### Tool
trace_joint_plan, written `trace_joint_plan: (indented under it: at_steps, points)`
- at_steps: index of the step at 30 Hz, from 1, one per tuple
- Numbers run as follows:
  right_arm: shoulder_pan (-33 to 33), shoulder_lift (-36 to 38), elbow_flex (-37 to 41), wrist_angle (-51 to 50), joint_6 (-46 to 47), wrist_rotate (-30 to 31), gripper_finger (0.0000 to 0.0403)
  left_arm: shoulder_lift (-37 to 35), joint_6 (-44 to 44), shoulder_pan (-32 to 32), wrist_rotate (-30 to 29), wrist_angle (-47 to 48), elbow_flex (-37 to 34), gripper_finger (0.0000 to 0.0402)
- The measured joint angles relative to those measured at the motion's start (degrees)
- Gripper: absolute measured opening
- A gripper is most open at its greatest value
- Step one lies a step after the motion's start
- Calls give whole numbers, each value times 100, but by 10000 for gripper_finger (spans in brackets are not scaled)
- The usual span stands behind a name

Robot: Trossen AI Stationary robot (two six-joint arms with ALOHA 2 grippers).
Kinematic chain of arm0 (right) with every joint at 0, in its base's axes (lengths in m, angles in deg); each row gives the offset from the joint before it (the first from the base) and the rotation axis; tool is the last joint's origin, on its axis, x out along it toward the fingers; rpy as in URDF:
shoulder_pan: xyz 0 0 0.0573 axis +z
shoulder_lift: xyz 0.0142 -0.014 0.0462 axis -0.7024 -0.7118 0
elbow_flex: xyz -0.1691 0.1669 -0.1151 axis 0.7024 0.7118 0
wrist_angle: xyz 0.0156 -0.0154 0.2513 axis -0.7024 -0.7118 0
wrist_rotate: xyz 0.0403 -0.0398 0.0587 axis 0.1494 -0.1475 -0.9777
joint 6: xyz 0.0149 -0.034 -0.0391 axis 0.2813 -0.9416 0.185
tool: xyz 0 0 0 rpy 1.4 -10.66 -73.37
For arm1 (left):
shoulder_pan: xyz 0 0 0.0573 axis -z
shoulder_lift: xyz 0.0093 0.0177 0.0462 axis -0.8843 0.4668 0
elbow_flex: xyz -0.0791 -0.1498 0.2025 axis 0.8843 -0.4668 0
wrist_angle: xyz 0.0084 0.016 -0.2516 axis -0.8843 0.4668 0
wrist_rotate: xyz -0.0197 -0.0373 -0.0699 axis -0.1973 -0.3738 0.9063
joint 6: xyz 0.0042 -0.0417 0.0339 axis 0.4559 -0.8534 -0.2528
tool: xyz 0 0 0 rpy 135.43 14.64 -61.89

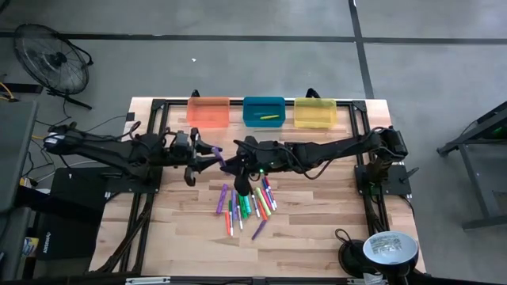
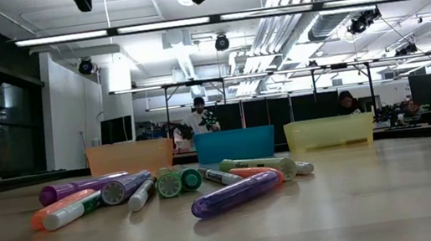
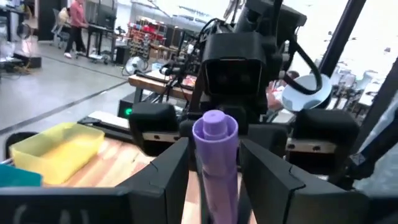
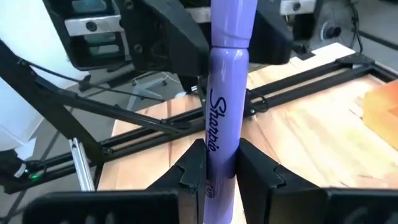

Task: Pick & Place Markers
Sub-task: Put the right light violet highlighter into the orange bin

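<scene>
1. Three translucent bins stand in a row at the far edge of the table (image 1: 333, 229): an orange bin (image 1: 208, 111), a blue bin (image 1: 264, 110) holding one yellow marker (image 1: 270, 117), and a yellow bin (image 1: 315, 112).
2. A fan (image 1: 54, 58) stands on the floor beyond the table's left corner, and people sit at desks in the room behind.
3. Both arms reach toward the table's middle, above the loose markers (image 1: 249, 204), which lie in a cluster nearer the front edge.
4. The purple marker (image 4: 227, 87) is held in the air between the arms, with a black "Sharpie" script along its barrel.
5. The right gripper (image 4: 219, 163) pinches one end of it.
6. The left gripper (image 3: 214, 163) is around the other end, its fingers still partly open.
</scene>
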Motion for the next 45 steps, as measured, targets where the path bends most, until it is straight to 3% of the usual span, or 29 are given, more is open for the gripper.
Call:
trace_joint_plan:
  at_steps: [10,17,24,35,41,45]
  points:
    - [-120,0,0,135,-260,-292,56,363,-538,2,-32,-280,0,136]
    - [-120,0,2,124,-440,-473,55,363,-446,4,-74,-423,0,52]
    - [-122,0,2,118,-485,-492,55,363,-391,4,-145,-423,0,54]
    - [-166,85,3,-49,-504,-475,127,365,-405,4,-413,-431,-5,54]
    - [-300,581,4,-710,-502,-466,141,365,-341,0,-741,-438,-7,54]
    - [-376,991,4,-1581,-506,109,146,365,-222,0,-1156,-388,17,54]
